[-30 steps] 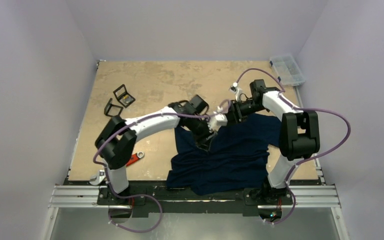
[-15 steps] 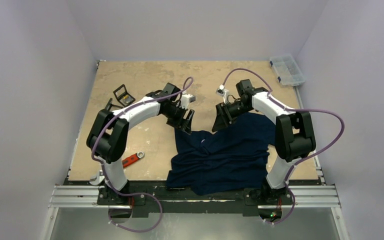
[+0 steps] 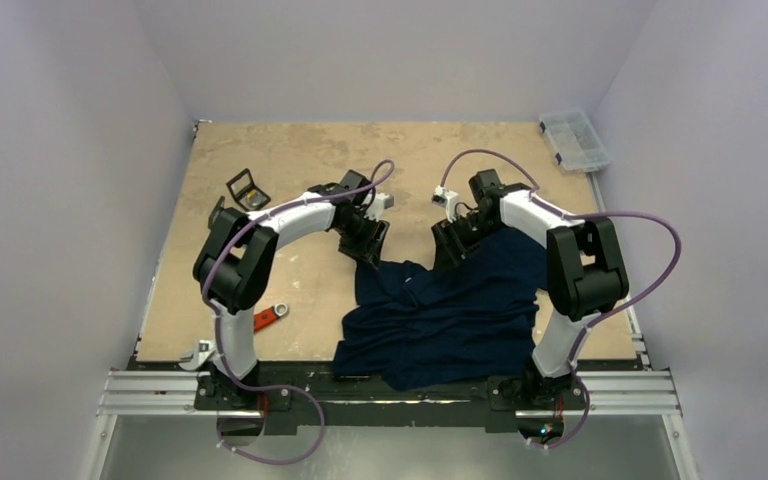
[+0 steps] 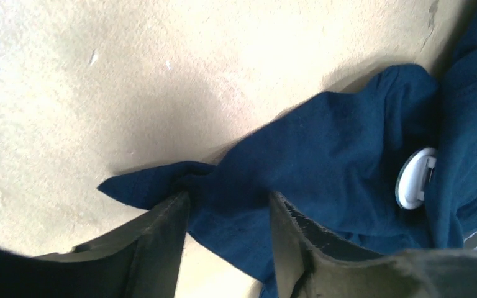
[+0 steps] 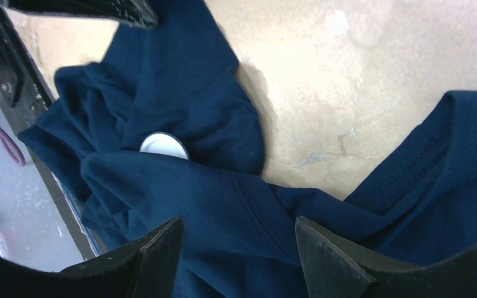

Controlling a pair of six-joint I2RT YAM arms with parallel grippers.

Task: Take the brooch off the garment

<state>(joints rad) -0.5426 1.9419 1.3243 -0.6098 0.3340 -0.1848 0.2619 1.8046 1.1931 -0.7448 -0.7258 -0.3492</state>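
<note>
The navy T-shirt garment (image 3: 445, 310) lies crumpled on the tan table, near the front right. A round white brooch (image 4: 415, 178) sits among its folds; it also shows in the right wrist view (image 5: 163, 145). My left gripper (image 3: 365, 242) is open at the garment's far left corner, and a pointed flap of cloth (image 4: 161, 183) lies between its fingers. My right gripper (image 3: 448, 245) is open just over the garment's far edge, with a seamed fold (image 5: 248, 205) between its fingers. The two grippers stand apart, with bare table between them.
A clear plastic compartment box (image 3: 574, 138) sits at the table's far right corner. Two small black frames (image 3: 247, 190) (image 3: 222, 213) lie at the far left. A red-handled tool (image 3: 268, 317) lies by the left arm, and a metal piece (image 3: 198, 352) lies at the front left edge.
The left gripper has drawn back from the garment's middle, where it was close to the right one, to its far edge, leftwards. The garment's far left part has shifted a little.
</note>
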